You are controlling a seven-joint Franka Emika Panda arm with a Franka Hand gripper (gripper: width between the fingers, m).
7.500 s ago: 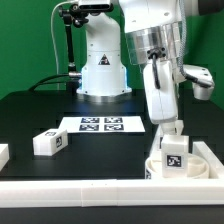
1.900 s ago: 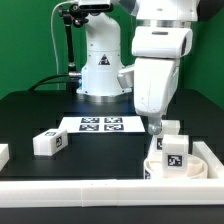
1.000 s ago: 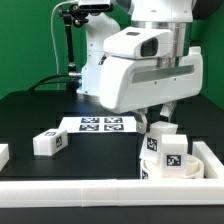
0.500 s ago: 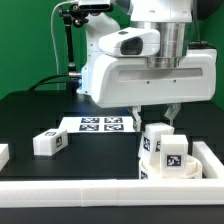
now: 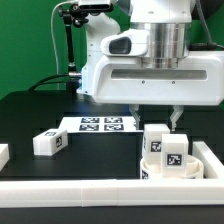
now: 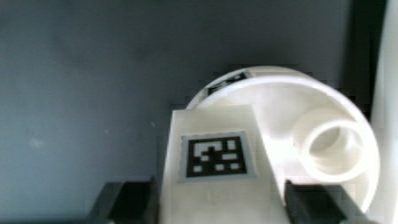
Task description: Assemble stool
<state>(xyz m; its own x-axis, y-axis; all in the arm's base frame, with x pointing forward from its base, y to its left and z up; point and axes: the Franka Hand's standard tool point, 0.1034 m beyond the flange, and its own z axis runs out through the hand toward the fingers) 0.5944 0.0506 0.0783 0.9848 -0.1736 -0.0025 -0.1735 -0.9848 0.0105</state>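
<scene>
The white round seat (image 5: pixel 156 172) lies at the exterior view's lower right, against the white corner wall. A tagged white leg (image 5: pixel 173 153) stands on it. My gripper (image 5: pixel 156 122) is above the seat, fingers down, shut on a second white leg (image 5: pixel 157 137) that reaches down to the seat's back part. In the wrist view this leg (image 6: pixel 217 150) shows its tag between my two dark fingers (image 6: pixel 128 203), with the seat (image 6: pixel 285 100) and a round ring (image 6: pixel 338 148) beyond it. My gripper (image 6: pixel 217 206) holds the leg near its upper end.
A loose tagged leg (image 5: pixel 48 142) lies on the black table at the exterior view's left. Another white piece (image 5: pixel 3 154) sits at the left edge. The marker board (image 5: pixel 100 124) lies in the middle. A white rail (image 5: pixel 90 190) runs along the front. The arm's base (image 5: pixel 100 70) stands behind.
My hand has turned about its vertical axis above the seat, so both fingers now show side by side. The held leg has shifted slightly toward the exterior view's left. The loose leg has not moved.
</scene>
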